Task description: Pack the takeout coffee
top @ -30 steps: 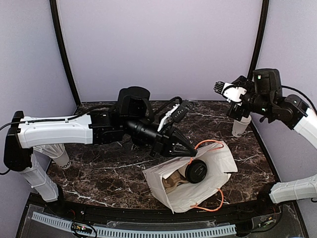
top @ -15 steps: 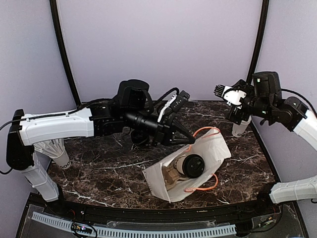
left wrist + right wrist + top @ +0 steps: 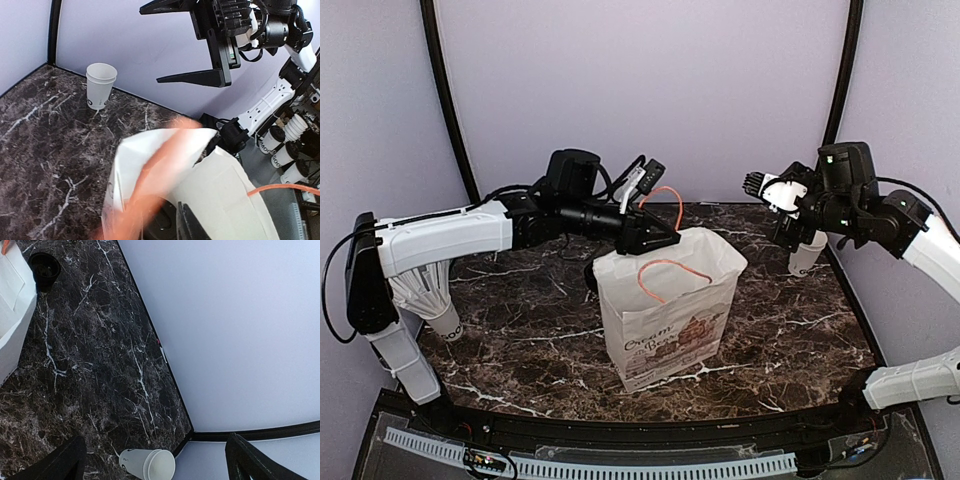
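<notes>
The white paper bag stands upright mid-table. My left gripper is at its back rim, opening at the rear orange handle. In the left wrist view the blurred handle crosses the bag's open mouth. One of my fingers shows beside the black lid of the takeout coffee, deep inside the bag. The coffee is hidden in the top view. My right gripper is open and empty, raised at the back right; its own view shows a white cup and the table between the jaws.
A lidless white cup stands in the back right corner and shows below my right gripper and in the left wrist view. A white cup with straws is at the left edge. A dark round object sits behind the bag.
The bag lay on its side with its mouth open. My left gripper pulled back-left with the handle, standing the bag upright. The right arm barely moved.
</notes>
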### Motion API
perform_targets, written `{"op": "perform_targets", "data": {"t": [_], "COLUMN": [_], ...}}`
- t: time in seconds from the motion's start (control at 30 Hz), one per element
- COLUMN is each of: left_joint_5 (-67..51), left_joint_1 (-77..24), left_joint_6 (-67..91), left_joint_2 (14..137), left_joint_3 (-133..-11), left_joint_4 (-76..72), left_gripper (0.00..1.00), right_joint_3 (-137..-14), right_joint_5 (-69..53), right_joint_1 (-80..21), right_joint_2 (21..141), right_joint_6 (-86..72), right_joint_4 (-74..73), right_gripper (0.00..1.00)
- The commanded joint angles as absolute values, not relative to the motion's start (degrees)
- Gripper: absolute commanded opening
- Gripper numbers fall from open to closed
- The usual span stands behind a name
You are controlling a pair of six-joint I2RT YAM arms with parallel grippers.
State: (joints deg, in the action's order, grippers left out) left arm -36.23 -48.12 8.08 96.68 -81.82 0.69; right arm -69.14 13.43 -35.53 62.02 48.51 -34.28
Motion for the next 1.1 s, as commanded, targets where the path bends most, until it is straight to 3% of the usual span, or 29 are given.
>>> {"op": "perform_targets", "data": {"t": [0.0,0.27,0.4,0.57,0.7,0.9,1.07], "left_joint_5": [-30.3,-19.4,-13.7,-6.4,6.1,31.2,34.8], "left_joint_1": [-47.9,-47.9,-47.9,-47.9,-47.9,-47.6,-45.9], "left_joint_6": [6.7,-1.6,-5.2,-3.2,6.9,32.7,43.4], "left_joint_2": [94.1,86.2,83.0,78.9,74.8,71.4,69.0], "left_joint_3": [-83.1,-90.4,-91.5,-89.8,-90.3,-91.8,-91.1], "left_joint_4": [2.4,19.2,28.5,35.3,43.0,71.0,82.7], "left_gripper": [0.31,0.61,0.67,0.68,0.66,0.59,0.53], "right_joint_3": [-70.3,-70.6,-70.1,-70.8,-71.3,-69.5,-75.9], "right_joint_5": [13.0,12.1,10.7,9.5,7.9,3.6,-3.6], "right_joint_1": [-34.6,-33.4,-33.4,-33.3,-33.2,-31.9,-28.5], "right_joint_2": [60.8,60.3,60.1,59.8,60.0,60.4,66.5], "right_joint_6": [47.3,46.6,46.5,45.8,44.1,38.2,34.6], "right_joint_4": [-32.5,-31.9,-31.5,-31.8,-32.4,-29.2,-33.6], "right_gripper": [0.99,0.99,0.99,0.99,0.99,0.98,0.99]}}
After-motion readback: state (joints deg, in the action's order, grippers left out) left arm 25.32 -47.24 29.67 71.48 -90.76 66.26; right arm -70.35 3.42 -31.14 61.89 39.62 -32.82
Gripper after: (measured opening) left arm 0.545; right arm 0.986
